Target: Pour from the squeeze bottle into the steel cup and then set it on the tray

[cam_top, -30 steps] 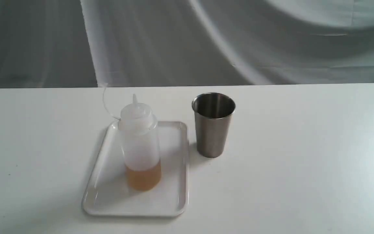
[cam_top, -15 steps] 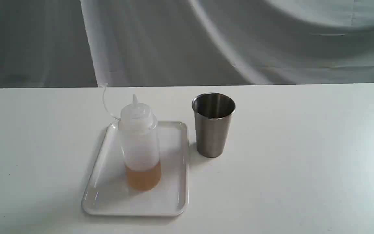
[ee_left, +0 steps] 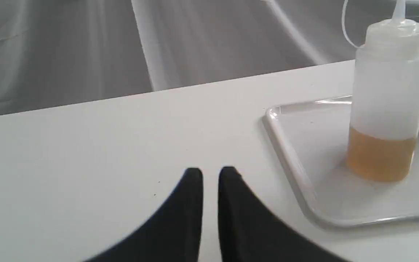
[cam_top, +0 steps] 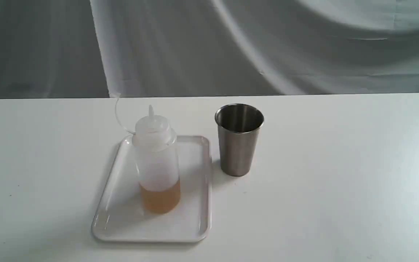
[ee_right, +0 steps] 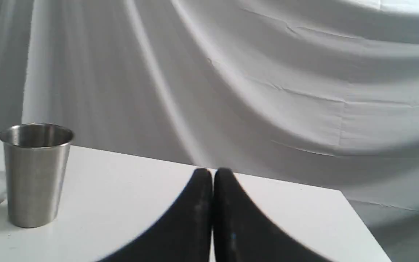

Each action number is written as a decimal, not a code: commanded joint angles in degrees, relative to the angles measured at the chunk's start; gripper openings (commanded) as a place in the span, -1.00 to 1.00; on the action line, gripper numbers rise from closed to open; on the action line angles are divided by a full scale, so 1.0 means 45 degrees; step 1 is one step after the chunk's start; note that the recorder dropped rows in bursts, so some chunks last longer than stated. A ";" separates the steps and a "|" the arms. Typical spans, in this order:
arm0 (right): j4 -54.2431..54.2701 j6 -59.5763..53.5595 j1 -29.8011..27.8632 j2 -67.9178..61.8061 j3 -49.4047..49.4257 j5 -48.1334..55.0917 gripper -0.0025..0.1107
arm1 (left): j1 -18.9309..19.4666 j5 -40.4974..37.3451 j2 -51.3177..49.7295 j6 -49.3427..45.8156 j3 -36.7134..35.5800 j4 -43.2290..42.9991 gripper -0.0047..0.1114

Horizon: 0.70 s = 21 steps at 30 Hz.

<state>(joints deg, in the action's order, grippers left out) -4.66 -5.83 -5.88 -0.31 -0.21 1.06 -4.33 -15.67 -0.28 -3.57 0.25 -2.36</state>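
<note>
Exterior view takes in a grey draped cloth (cam_top: pixel 231 47) hanging behind a white table (cam_top: pixel 340 163). In both wrist views that table lies under and ahead of the fingers.

The tray (cam_top: pixel 191 205) lies flat on the table. It is ahead of the left gripper (ee_left: pixel 211 170) and off toward the other arm's side, well apart from the fingertips.

The squeeze bottle (cam_top: pixel 156 160) stands upright about in the middle of the tray, with nothing gripping it. Amber liquid (cam_top: pixel 160 198) fills only its lowest part. The cone nozzle (cam_top: pixel 151 111) points straight up, and the thin cap strap (cam_top: pixel 118 116) curls up from the bottle's shoulder.

The steel cup (cam_top: pixel 238 149) stands upright on the table just beside the tray's long edge, not on the tray and not touching it. From the left gripper it sits beyond the bottle. From the right gripper (ee_right: pixel 212 170) it is ahead and off toward the left arm's side, well apart. Its inside is dark, and I cannot tell whether it holds any liquid.

The left gripper's black fingers stand a narrow slit apart with nothing between them, over bare table. The right gripper's fingers are pressed together, clenched on nothing, with bare table and the cloth ahead.
</note>
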 commanded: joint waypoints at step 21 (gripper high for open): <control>0.0468 -0.0753 -0.2866 0.0069 0.0046 0.4082 -0.96 | -0.0075 0.0100 0.0063 0.0020 -0.0057 0.0005 -0.78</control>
<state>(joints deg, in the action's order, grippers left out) -2.88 -7.61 -18.37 -0.31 -0.21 19.01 -4.33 -15.67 -0.28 -3.57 0.25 -2.36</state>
